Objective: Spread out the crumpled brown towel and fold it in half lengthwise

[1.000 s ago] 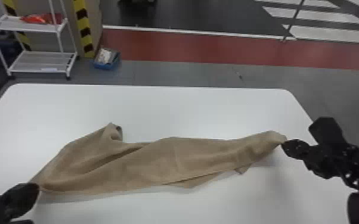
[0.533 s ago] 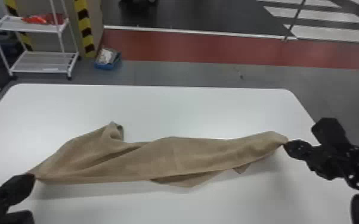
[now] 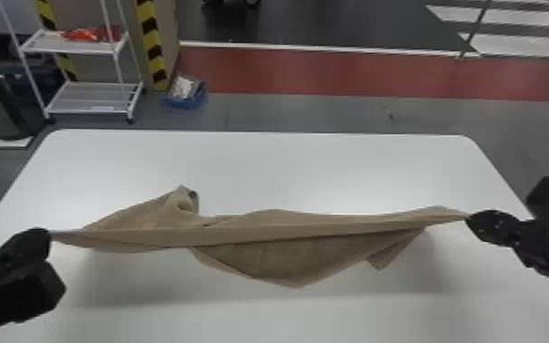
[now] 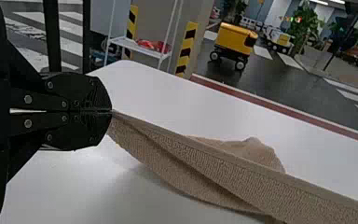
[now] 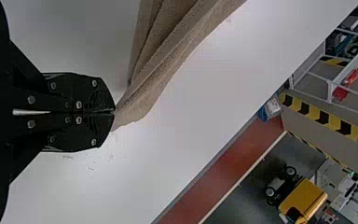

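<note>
My left gripper (image 3: 49, 235) is at the left of the head view and my right gripper (image 3: 468, 219) at the right, each at one end of the brown towel (image 3: 260, 232). The towel is stretched between them, its near edge raised off the table and a pointed part sagging below it. A bunched corner rests at the towel's far left. In the left wrist view, my left gripper (image 4: 111, 111) is shut on a corner of the towel (image 4: 205, 158). My right gripper (image 5: 113, 112) is likewise shut on the towel's other corner (image 5: 168, 60) in the right wrist view.
The white table (image 3: 287, 168) extends beyond the towel on its far and near sides. Past the table's far left corner stand a white shelf rack (image 3: 82, 98) and, on the floor, a blue box (image 3: 186, 98).
The left gripper has risen with its corner of towel. The near edge has lifted and pulled straighter, with more cloth sagging beneath it. The right gripper has risen less.
</note>
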